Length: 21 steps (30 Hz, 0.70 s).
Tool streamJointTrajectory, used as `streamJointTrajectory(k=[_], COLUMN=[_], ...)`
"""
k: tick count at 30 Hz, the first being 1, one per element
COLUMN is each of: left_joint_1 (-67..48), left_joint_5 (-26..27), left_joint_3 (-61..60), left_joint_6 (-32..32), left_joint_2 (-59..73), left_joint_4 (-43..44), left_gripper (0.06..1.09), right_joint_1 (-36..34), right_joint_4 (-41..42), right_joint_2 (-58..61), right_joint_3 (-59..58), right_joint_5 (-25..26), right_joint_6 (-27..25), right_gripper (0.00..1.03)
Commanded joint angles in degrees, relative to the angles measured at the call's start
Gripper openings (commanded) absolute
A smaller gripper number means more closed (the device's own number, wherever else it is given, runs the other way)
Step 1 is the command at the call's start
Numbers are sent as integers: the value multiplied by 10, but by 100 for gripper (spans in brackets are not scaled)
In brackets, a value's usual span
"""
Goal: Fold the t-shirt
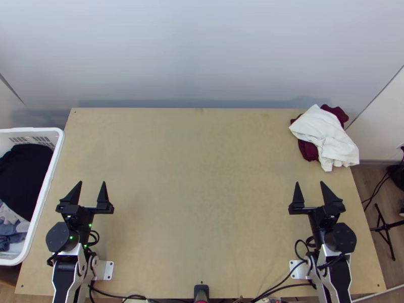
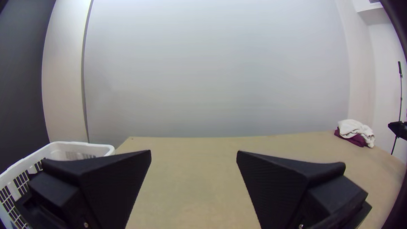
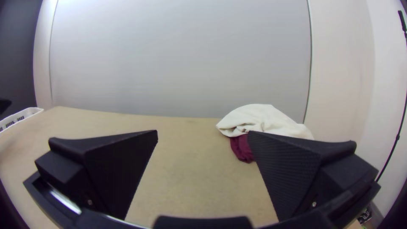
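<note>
My left gripper [image 1: 93,185] stands open over the left part of the table, and its spread fingers frame bare wood in the left wrist view, the gripper [image 2: 193,154] holding nothing. On the right side my right gripper [image 1: 309,186] is also open, nothing between its fingers; in the right wrist view the gripper [image 3: 203,133] is apart from the cloths. A white cloth [image 1: 323,132] lies bunched on a dark red cloth [image 1: 307,150] at the table's far right corner. Which of them is a t-shirt I cannot tell.
The wooden table [image 1: 202,192] stretches between both arms. A white basket [image 1: 56,146] with black cloth [image 1: 25,174] and grey-blue cloths [image 1: 10,230] stands at the left edge. Behind the table rises a pale wall. A black stand [image 1: 385,227] is on the floor at right.
</note>
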Motion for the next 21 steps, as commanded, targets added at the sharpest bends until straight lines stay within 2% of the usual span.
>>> streamJointTrajectory(k=[1, 15, 18, 21], left_joint_1=[0, 0, -6, -6], left_joint_5=[0, 0, 0, -1], left_joint_3=[0, 0, 0, 0], left_joint_6=[0, -2, -28, -44], left_joint_2=[0, 0, -1, -2], left_joint_4=[0, 0, 2, 3], left_gripper=[104, 104, 104, 104], right_joint_1=[0, 0, 4, 28], right_joint_4=[0, 0, 0, 1], right_joint_2=[0, 0, -1, -1], right_joint_3=[0, 0, 0, 0], right_joint_5=[0, 0, 0, -1], right_joint_6=[0, 0, 25, 28], right_gripper=[99, 99, 99, 99])
